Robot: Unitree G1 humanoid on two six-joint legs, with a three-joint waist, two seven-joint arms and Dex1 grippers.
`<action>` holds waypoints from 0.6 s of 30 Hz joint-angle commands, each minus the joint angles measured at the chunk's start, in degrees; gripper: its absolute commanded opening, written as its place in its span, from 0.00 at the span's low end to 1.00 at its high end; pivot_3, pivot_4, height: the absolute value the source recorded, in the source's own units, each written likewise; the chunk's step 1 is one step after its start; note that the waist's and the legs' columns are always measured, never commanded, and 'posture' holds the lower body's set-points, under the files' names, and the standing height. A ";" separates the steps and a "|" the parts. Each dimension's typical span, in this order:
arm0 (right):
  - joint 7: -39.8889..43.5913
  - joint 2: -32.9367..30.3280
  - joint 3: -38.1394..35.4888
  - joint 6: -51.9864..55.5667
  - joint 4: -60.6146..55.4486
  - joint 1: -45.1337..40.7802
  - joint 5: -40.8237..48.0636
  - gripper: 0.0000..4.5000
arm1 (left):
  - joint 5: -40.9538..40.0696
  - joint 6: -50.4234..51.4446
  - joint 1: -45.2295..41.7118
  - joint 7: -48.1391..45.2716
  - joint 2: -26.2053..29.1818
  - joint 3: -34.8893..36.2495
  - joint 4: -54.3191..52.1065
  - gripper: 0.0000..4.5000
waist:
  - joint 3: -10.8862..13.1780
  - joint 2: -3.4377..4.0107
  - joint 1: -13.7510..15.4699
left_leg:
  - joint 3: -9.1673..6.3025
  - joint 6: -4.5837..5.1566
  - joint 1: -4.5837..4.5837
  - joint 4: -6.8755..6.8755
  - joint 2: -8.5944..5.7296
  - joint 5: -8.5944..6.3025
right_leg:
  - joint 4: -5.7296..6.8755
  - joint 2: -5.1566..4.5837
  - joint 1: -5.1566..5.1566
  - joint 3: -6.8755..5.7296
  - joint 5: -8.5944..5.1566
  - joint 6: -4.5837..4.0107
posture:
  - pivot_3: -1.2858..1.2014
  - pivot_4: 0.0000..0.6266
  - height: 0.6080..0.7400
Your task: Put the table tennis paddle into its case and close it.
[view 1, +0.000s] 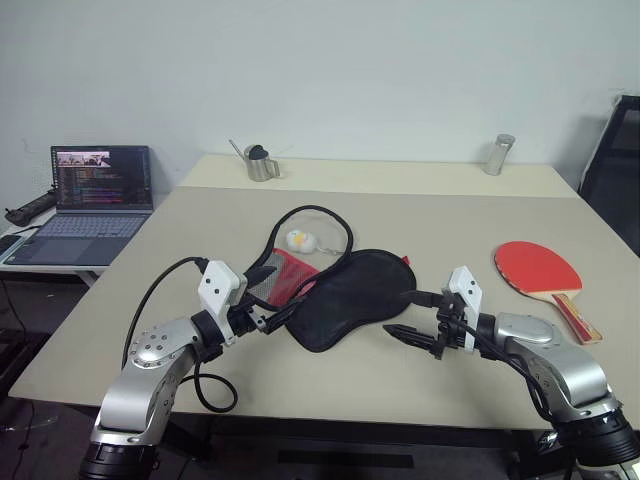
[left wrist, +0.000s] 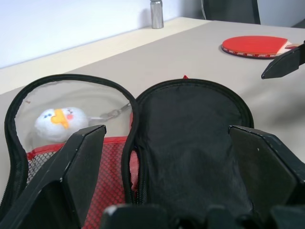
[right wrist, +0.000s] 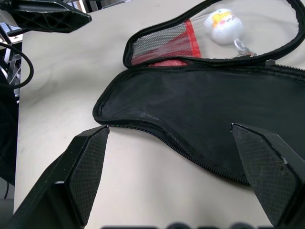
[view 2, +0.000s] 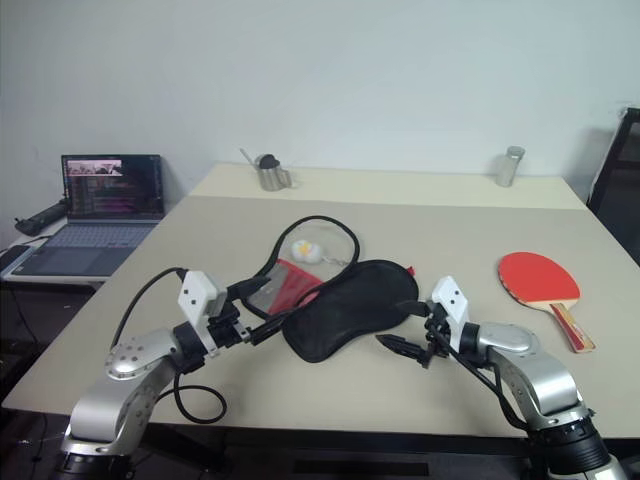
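We found the case (view 1: 345, 297) lying unzipped and spread flat near the middle of the table (view 1: 440, 215), its black half toward the right gripper and its red mesh half toward the left gripper. The white charm (view 1: 299, 240) lay on the tabletop just behind the red half, inside the loop of the zipper rim.

The left gripper (view 1: 276, 313) stood with its fingers apart and holding nothing. It pointed level at the near left end of the case, its tips just beside the edge where the red and black halves meet. In the left wrist view both halves lay directly ahead between the two fingers (left wrist: 71, 176).

The right gripper (view 1: 408, 313) likewise stood with its fingers wide apart and empty. It sat just off the near right edge of the black half, pointing toward it; we could not tell whether a tip touched the fabric.

The table tennis paddle (view 1: 540, 272) lay flat, red face up, well apart from the case on the right side of the table, beyond the right gripper's forearm, handle pointing toward the near right edge
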 commanded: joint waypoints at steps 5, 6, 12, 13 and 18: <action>-0.61 -0.11 -0.62 0.03 -2.96 0.26 -0.08 1.00 | 0.11 -0.69 -0.95 -0.50 0.46 0.00 -0.53 1.00 | 0.07 -0.11 -0.33 | -0.03 0.02 0.00 0.00 0.00 -0.02 | -0.04 0.01 0.06 -0.04 0.04 0.07 | 0.52 0.24 1.00; -0.79 -0.11 -0.77 0.24 -3.00 0.25 0.01 1.00 | 0.08 -0.69 -0.98 -0.53 0.50 0.00 -0.49 1.00 | 0.07 -0.12 -0.33 | -0.06 0.02 0.00 0.00 0.00 -0.02 | -0.03 0.01 0.06 -0.06 0.04 0.07 | 0.52 0.24 1.00; -2.23 0.14 -1.61 2.72 -3.58 -0.04 1.40 1.00 | -0.01 -0.69 -1.17 -1.10 0.93 0.27 -0.19 1.00 | 0.07 -0.12 -0.33 | -0.12 0.02 0.00 0.00 0.00 -0.02 | -0.03 0.02 0.08 -0.11 0.04 0.07 | 0.52 0.24 1.00; -2.61 0.23 -1.60 3.52 -3.79 -0.24 1.59 1.00 | -0.12 -0.65 -1.36 -1.54 1.22 0.44 0.03 1.00 | 0.07 -0.12 -0.32 | -0.12 0.02 0.00 0.00 0.00 -0.02 | -0.03 0.02 0.08 -0.12 0.04 0.07 | 0.52 0.24 1.00; -7.76 2.54 -2.62 12.76 -5.08 -2.37 4.66 1.00 | -1.76 -0.11 -3.00 -4.96 3.46 1.28 1.81 1.00 | 0.07 -0.12 -0.34 | -0.15 0.02 0.00 0.00 0.02 -0.02 | -0.01 0.05 0.08 -0.13 0.05 0.07 | 0.52 0.24 1.00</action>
